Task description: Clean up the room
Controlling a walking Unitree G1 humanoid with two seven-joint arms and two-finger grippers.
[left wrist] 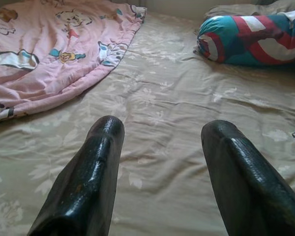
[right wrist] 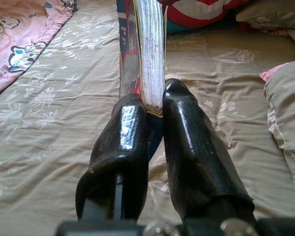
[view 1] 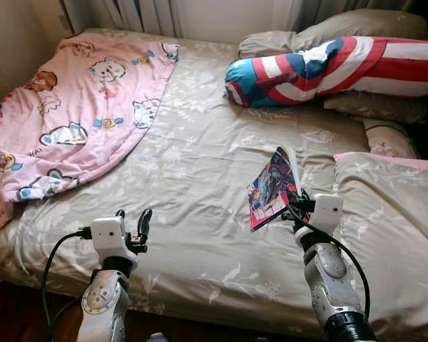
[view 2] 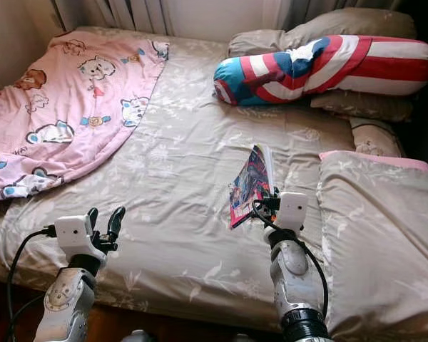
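A comic book (view 1: 272,187) with a bright cover is held on edge above the beige bedsheet (view 1: 200,164), tilted up off it. My right gripper (view 1: 294,207) is shut on its near corner; in the right wrist view the two fingers (right wrist: 184,142) pinch the comic book's page edges (right wrist: 150,54). My left gripper (view 1: 132,223) hovers open over the sheet near the bed's front edge, left of the book. The left wrist view has its fingers (left wrist: 96,172) spread apart with nothing between them.
A pink cartoon blanket (view 1: 78,107) lies crumpled over the bed's left side. A red, white and blue bolster pillow (view 1: 328,68) rests at the head on grey pillows. A beige pillow (view 1: 392,228) lies at the right. Dark floor (view 1: 14,313) shows below the bed's front edge.
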